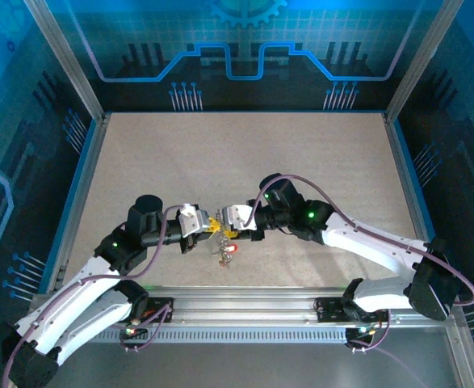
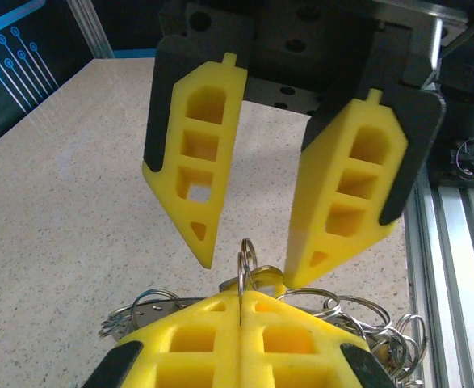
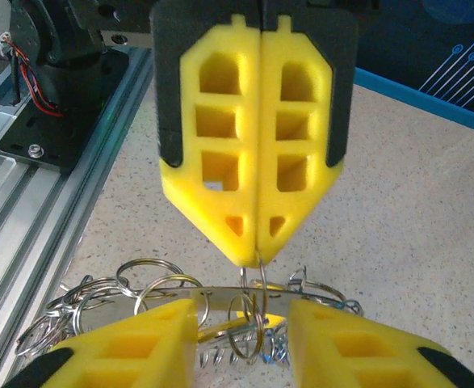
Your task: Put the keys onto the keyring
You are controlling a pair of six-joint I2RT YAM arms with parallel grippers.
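A speckled beige bench (image 1: 245, 153) sits inside a blue-lit enclosure. Over its near middle is the thin silver metal keyring (image 3: 212, 288), fringed with small silvery loops. The left gripper (image 3: 257, 249) has its jaws pressed together, pinching an upright loop at the keyring's top. The right gripper (image 2: 253, 271) holds its jaws spread on either side of that loop – pinching nothing. A tiny piece with a red plastic head hangs from the keyring. The right jaws should probably close slowly and squarely, so the thin wire doesn't twist free.
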